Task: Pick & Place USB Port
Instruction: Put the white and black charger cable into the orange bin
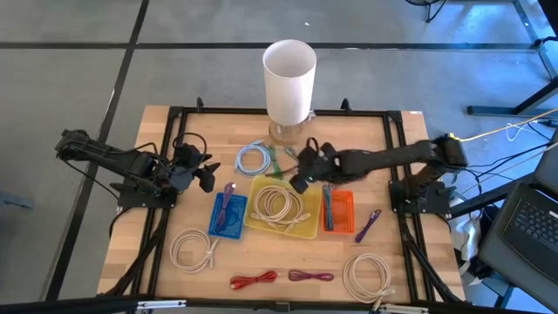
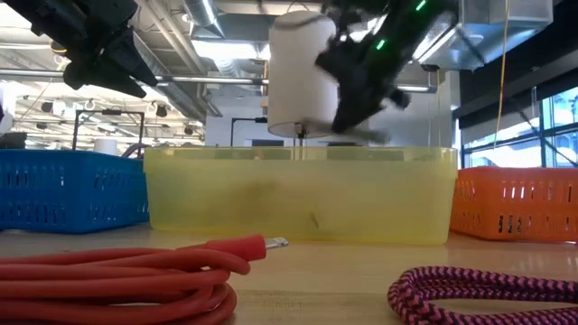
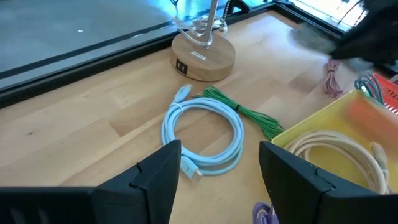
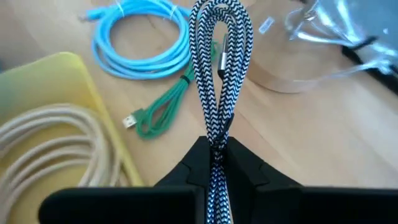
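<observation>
Three bins on the table (image 1: pixel 166 131) already hold sorted cables, with several coils loose outside them. The right pincer (image 4: pixel 214 146) is clamped on a black-and-white braided cable (image 4: pixel 217 68), lifted by the lamp base (image 4: pixel 292 62) and not yet binned. The left pincer (image 3: pixel 217 168) hangs open to the left of the blue cable (image 3: pixel 202 130).

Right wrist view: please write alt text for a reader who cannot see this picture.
The right end effector is shut on a folded black-and-white braided cable, held above the wooden table. Below lie a coiled light blue cable, a bundled green cable and, in the yellow bin, a cream cable.
</observation>
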